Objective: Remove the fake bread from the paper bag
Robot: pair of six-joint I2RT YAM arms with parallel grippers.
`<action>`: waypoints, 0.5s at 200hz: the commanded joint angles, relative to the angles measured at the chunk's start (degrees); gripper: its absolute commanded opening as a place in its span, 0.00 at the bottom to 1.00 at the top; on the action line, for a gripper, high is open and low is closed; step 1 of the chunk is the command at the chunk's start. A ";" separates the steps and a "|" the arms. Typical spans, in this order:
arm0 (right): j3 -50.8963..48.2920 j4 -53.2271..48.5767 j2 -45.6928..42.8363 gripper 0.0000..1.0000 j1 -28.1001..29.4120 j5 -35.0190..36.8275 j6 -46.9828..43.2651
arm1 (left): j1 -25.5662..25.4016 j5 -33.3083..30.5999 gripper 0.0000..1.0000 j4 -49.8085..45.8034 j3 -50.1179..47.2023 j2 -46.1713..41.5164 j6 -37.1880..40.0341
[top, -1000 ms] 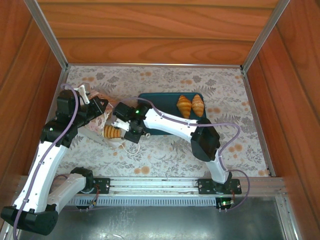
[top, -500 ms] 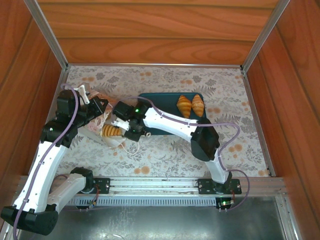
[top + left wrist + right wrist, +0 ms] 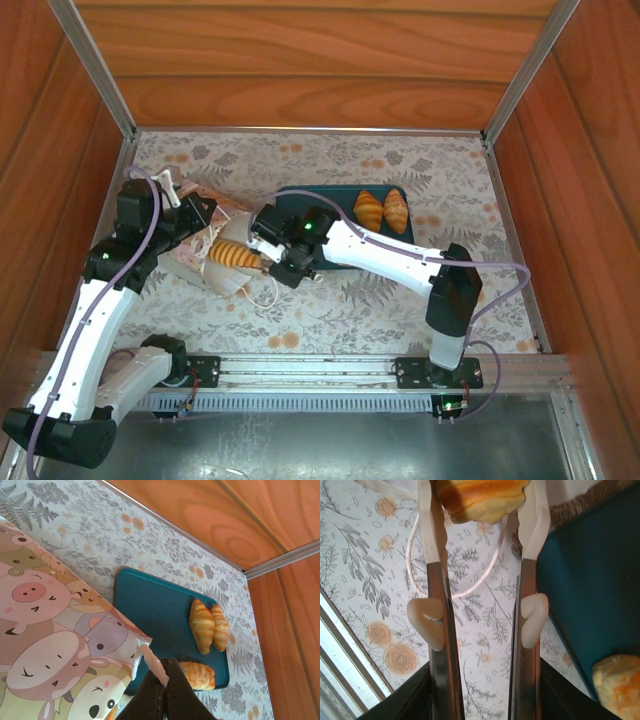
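done: three pastries (image 3: 202, 625) on the tray (image 3: 150, 610) beside the right gripper (image 3: 481, 510)
right gripper: clamped on a roll (image 3: 232, 256) at the bag (image 3: 50, 630) mouth
left gripper (image 3: 162, 672): pinching the bag handle
still inside: can't tell

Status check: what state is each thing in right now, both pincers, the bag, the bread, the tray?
paper bag: lying on its side, handle pinched.
left pincer: shut on the paper bag's handle.
ridged roll: gripped, at the bag's mouth.
right pincer: shut on the ridged roll.
tray: flat, holding a croissant pair and a loaf.
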 commanded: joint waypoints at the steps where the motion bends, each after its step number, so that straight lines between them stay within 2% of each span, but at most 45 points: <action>1: -3.37 0.85 -5.75 0.47 -0.24 -0.45 3.59 | 0.24 -0.74 0.00 1.71 -0.09 -0.19 -0.33; 48: -17.94 6.41 -21.89 0.47 -0.29 -5.56 8.29 | 0.23 -1.55 0.00 2.24 -0.44 -0.47 -0.16; 70: -22.25 6.73 -28.01 0.47 -0.34 -3.82 9.90 | 0.24 -1.73 0.00 2.80 -0.67 -0.21 -0.35; 100: -25.23 4.58 -33.59 0.47 -0.44 3.27 10.92 | 0.23 -2.32 0.00 3.32 -1.30 -0.36 -0.61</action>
